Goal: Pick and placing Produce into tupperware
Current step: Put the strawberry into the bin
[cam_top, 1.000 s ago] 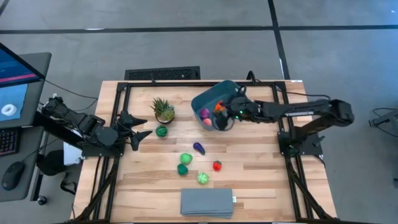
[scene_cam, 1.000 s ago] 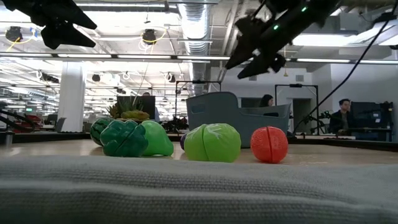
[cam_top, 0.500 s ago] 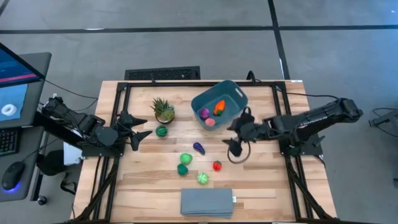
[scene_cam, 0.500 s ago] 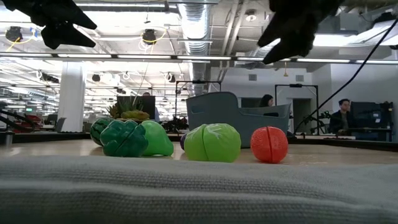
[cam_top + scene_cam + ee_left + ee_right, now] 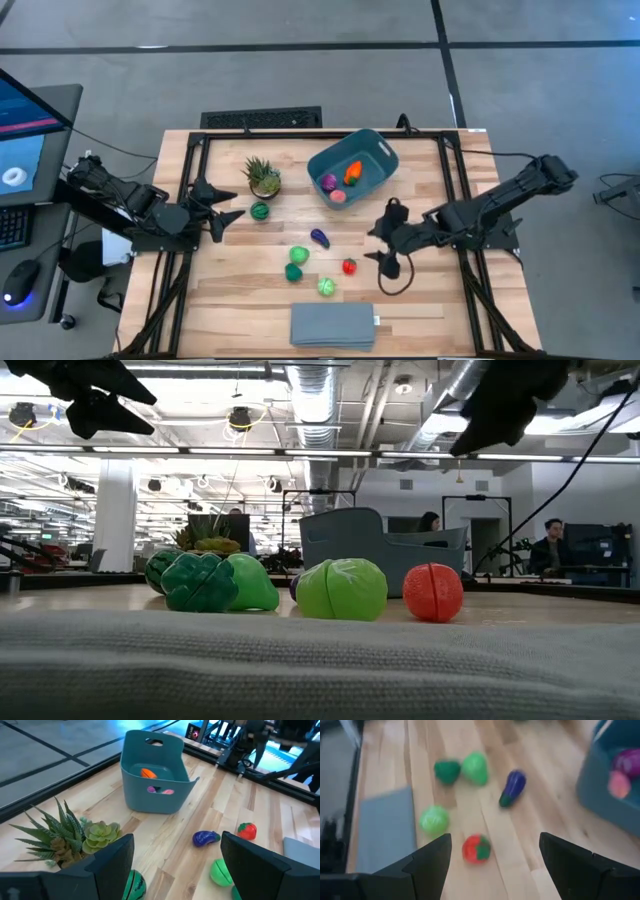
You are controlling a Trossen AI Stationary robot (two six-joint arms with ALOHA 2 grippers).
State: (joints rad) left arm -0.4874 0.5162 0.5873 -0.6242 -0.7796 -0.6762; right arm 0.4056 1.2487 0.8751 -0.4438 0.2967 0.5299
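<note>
The teal bin sits near the table's far edge, right of the middle, and holds an orange carrot, a purple piece and a pink one; from the left wrist view its front wall hides most of them. Five toys lie loose nearer the front edge: a purple eggplant, a red fruit, and three green pieces, two of which overlap in the low view. A striped green ball lies just beside the potted plant. The right gripper hangs above the table right of the red fruit, fingers spread, holding nothing. The left gripper waits by the left edge, fingers apart and empty. A folded grey cloth rests at the front edge; it fills the low view's foreground.
</note>
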